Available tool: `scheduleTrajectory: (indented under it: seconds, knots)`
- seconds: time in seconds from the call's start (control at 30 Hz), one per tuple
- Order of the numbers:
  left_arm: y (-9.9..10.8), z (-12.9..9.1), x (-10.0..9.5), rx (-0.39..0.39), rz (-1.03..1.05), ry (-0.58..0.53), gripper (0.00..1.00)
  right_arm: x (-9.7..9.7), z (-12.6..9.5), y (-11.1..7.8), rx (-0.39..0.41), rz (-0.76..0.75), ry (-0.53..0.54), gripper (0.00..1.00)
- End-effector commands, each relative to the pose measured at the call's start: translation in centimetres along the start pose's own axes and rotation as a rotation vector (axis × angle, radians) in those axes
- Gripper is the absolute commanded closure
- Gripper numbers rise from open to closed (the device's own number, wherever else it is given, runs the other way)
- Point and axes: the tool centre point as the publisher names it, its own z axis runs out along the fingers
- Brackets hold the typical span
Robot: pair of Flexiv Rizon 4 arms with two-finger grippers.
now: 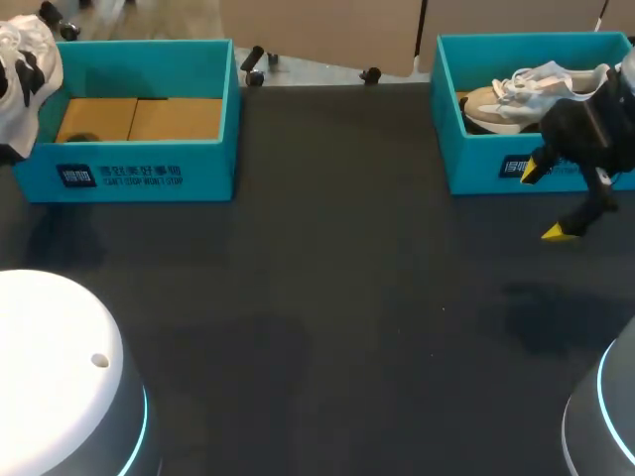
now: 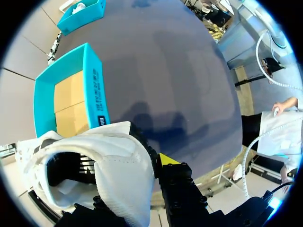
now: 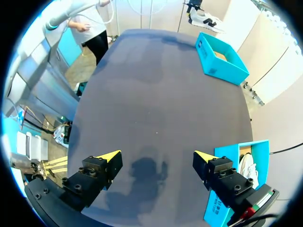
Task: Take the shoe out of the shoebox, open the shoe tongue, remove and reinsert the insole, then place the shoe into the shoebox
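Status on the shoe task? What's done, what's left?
Done: the white shoe is out of the left shoebox, whose cardboard floor is bare. In hand: the left tool grips that shoe beside the box. The right tool is open and empty near the right shoebox, which holds a second shoe. Left: tongue, insole out and back in, shoe returned. The insole's state can't be told.

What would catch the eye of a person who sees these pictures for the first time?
The white shoe, held up in the left gripper beside an empty teal shoebox at the left of the table. Across it, a second teal shoebox holds another shoe, and the open right gripper hovers just before it.
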Motion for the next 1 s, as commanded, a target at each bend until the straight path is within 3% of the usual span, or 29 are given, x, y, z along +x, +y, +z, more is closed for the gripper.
scheduleTrajectory:
  seconds: [0.03, 0.47, 1.0]
  knots:
    - [0.7, 0.5, -2.6, 0.018, 0.011, 0.052, 1.00, -0.1, 0.1, 0.0, 0.003, 0.000, 0.001, 0.00]
    - [2.9, 2.0, -9.1, 0.011, -0.013, 0.061, 1.00, -0.1, 0.1, 0.0, 0.003, 0.000, 0.001, 0.00]
    - [2.4, 1.4, -13.4, 0.008, 0.025, 0.077, 1.00, -0.1, 0.1, 0.0, 0.003, 0.000, 0.001, 0.00]
